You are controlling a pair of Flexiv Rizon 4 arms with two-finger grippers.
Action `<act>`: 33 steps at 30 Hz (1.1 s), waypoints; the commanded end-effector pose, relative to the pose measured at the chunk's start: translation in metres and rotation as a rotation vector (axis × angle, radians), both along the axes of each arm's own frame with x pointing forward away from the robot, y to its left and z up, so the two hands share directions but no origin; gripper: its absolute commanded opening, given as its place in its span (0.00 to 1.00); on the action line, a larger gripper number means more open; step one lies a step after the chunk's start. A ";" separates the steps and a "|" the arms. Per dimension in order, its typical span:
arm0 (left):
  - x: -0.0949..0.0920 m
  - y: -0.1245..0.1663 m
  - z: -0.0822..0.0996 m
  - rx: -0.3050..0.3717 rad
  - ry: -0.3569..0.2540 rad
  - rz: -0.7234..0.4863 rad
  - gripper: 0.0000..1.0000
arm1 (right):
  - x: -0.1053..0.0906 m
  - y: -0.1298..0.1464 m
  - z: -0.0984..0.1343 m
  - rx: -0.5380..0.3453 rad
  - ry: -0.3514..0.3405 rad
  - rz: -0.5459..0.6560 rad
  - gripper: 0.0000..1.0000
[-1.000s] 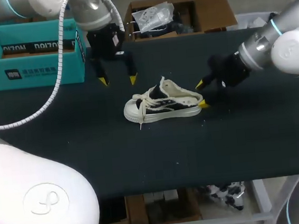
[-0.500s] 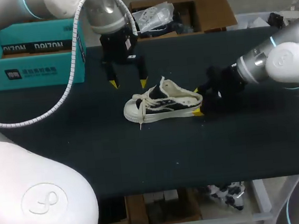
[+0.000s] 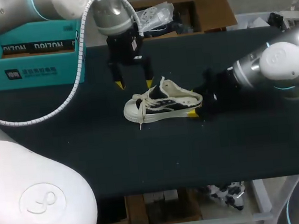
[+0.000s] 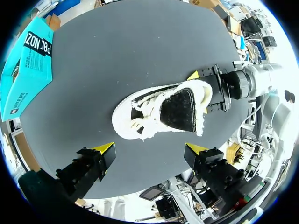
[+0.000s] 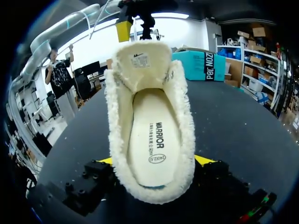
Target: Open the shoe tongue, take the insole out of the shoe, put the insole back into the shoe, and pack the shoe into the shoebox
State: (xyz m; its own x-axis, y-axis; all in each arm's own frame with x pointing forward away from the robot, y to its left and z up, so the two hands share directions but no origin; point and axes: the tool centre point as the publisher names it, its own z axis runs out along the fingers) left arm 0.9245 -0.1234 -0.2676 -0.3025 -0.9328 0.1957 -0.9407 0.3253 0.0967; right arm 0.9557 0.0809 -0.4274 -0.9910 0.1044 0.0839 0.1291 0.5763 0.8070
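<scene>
Dark matte table. A teal cardboard shoebox, rectangular and open-topped, stands well beyond the shoe's toe. The black canvas shoe lies on its sole mid-table, unmoved, with loose laces and a fleecy lining. My left gripper has travelled from the shoebox side to hover just behind the shoe's laces, fingers wide apart. My right gripper has closed in on the shoe's heel, fingers apart and flanking it. The smooth, pale insole lies flat inside the shoe, and the padded tongue stands upright.
</scene>
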 end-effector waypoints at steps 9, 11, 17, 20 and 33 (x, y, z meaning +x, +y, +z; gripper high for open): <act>0.013 -0.040 0.002 0.072 0.005 0.034 1.00 | 0.000 0.001 -0.007 0.006 -0.015 -0.028 0.00; 0.018 -0.047 0.002 0.083 0.007 0.042 1.00 | 0.000 0.001 -0.007 0.006 -0.015 -0.028 0.00; 0.019 -0.067 -0.007 0.184 0.026 0.048 0.71 | 0.000 0.001 -0.007 0.006 -0.015 -0.028 0.00; 0.018 -0.074 -0.014 0.222 0.029 0.051 0.64 | 0.000 0.001 -0.007 0.006 -0.015 -0.028 0.00; 0.013 -0.070 -0.027 0.273 0.054 0.069 0.00 | 0.000 0.001 -0.007 0.006 -0.015 -0.028 0.00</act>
State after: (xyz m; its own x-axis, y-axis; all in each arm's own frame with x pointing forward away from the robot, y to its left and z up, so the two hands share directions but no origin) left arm 0.9371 -0.1929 -0.2957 -0.2319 -0.9720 -0.0387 -0.9513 0.2183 0.2175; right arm 0.9548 0.0813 -0.4281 -0.9888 0.1313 0.0710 0.1339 0.5698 0.8108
